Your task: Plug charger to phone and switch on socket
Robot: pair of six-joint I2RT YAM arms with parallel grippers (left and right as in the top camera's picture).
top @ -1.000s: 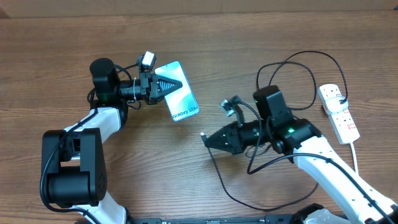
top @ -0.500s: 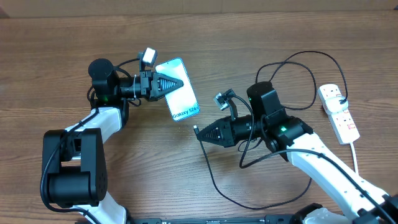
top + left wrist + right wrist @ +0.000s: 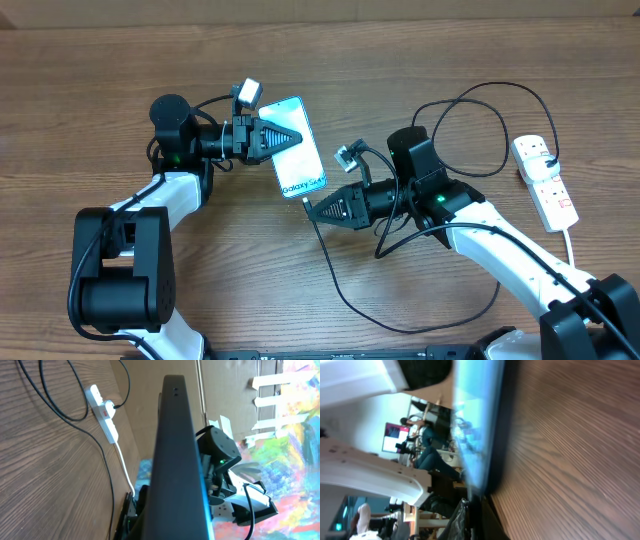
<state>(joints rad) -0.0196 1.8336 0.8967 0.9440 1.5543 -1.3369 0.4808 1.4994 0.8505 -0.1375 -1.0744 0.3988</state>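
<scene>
Left jaws clamped on the Galaxy S24+ phone (image 3: pixel 301 168), right jaws pinching the charger (image 3: pixel 339 290) tip beside its lower edge

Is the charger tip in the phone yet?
Cannot tell. Overhead, the right gripper holds the cable by its end at the bottom edge of the phone, but the port itself is hidden.

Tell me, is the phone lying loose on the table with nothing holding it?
No, the left gripper is closed on the phone, gripping it around its middle.
</scene>
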